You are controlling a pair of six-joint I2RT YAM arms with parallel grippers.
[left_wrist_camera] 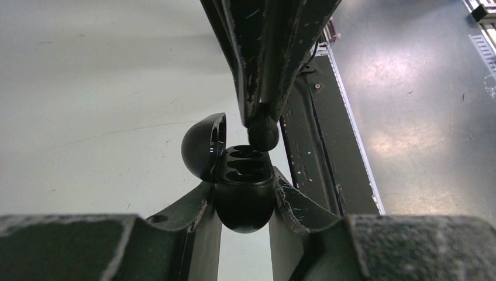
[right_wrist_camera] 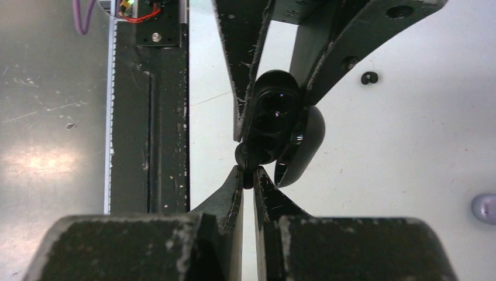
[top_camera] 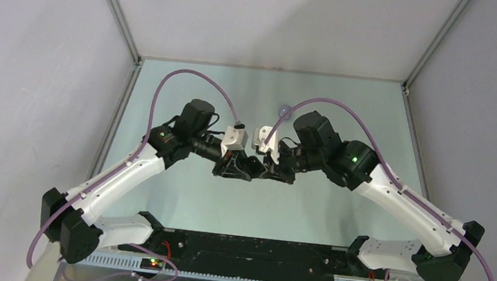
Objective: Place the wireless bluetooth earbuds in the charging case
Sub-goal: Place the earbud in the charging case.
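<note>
The right gripper, nearly closed, is pinching a black earbud at its tips, and straight ahead the left gripper is clamping the open charging case, its mouth facing the bud.

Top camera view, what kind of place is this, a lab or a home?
Probably a robotics lab test cell: a table boxed in by plain white panels on metal struts, with a left arm and right arm bolted at its near edge.
</note>
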